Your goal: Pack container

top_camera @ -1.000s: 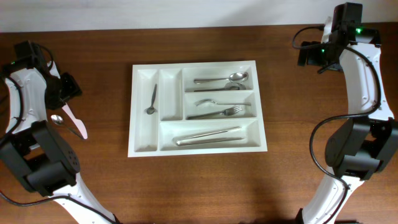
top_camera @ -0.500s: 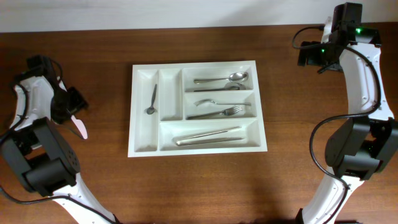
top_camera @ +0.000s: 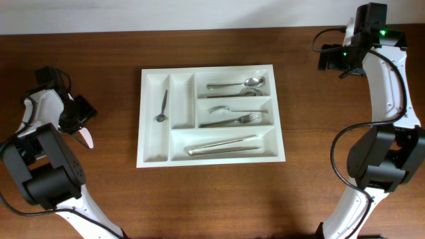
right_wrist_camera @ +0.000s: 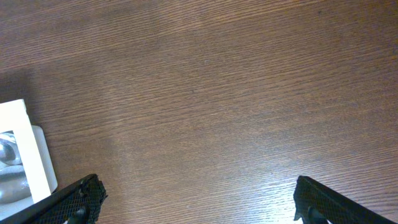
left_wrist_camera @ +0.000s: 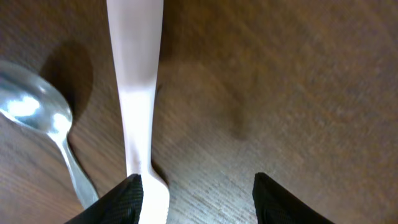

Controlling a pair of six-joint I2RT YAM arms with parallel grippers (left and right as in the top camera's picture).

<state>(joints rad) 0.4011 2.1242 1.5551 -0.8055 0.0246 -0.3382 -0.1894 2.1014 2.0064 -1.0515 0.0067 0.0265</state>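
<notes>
Left wrist: fingers [left_wrist_camera: 127, 200] wide astride utensil [left_wrist_camera: 137, 93]

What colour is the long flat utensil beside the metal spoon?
White; the long flat utensil shows best in left wrist view.

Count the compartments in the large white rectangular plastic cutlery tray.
5. Two narrow upright ones at the picture-left of the white plastic tray; three long horizontal ones stacked beside them. None hidden.
</notes>
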